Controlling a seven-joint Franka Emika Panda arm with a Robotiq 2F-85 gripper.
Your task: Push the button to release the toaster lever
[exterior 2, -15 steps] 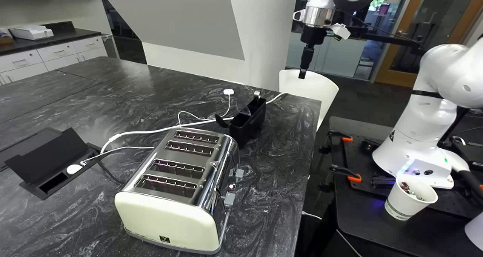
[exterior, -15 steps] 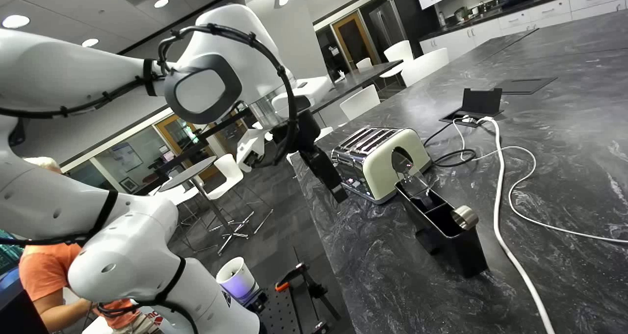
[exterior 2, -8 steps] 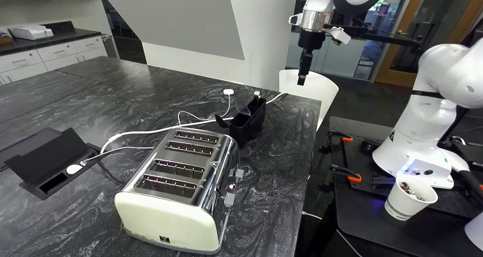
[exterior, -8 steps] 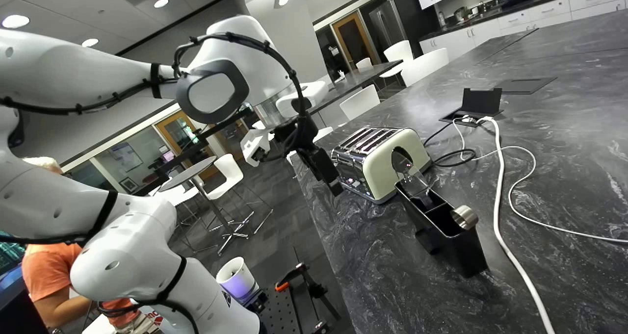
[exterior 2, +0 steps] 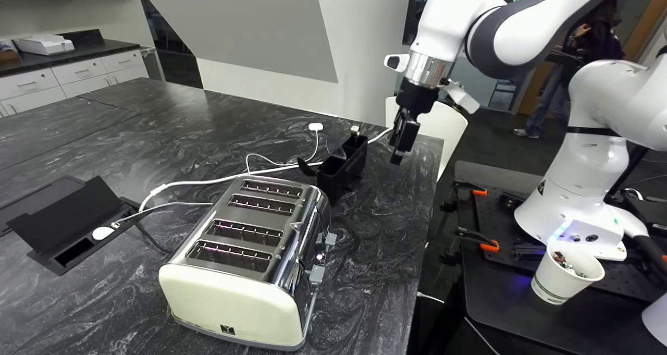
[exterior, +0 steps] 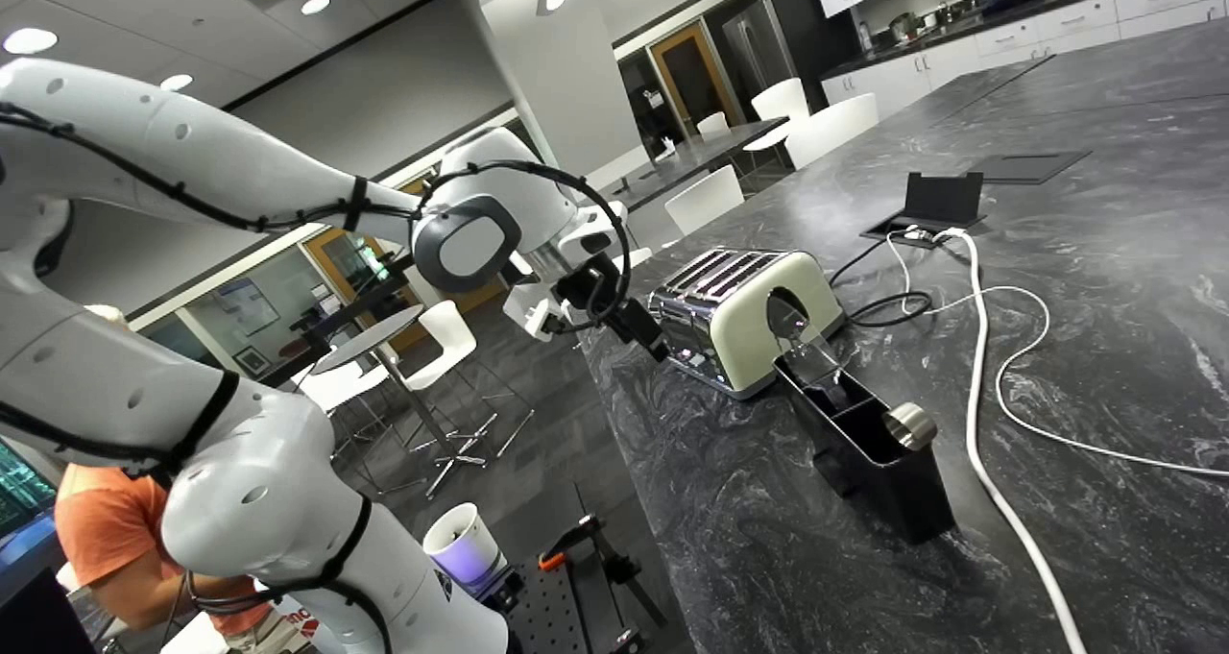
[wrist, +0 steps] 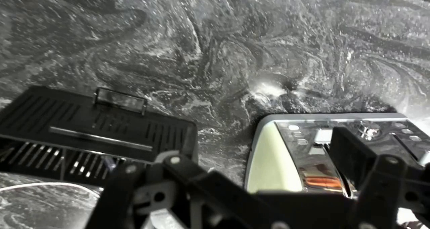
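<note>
The four-slot toaster (exterior: 783,327) (exterior 2: 239,271) stands on the dark marbled table with cream end panels and chrome sides. In the wrist view its control face (wrist: 295,158) lies at the lower right. It shows small oval buttons (wrist: 302,141) and a pale lever (wrist: 324,136) at the base end of its slot. My gripper (exterior: 659,349) (exterior 2: 396,154) hangs above the table near the toaster's control side, apart from it in an exterior view. One black finger (wrist: 351,155) covers part of the control face. Dark gripper parts overlap below, so the finger gap is unclear.
A black divided holder (exterior: 883,472) (exterior 2: 344,170) (wrist: 100,121) with a spoon and a metal cup stands beside the toaster. White cables (exterior: 975,385) cross the table from a black outlet box (exterior 2: 78,230). The table edge runs below the gripper's side.
My gripper has come down and inward over the table, closer to the toaster's control side, and the wrist has tilted. The toaster has not moved. A person appears in the background.
</note>
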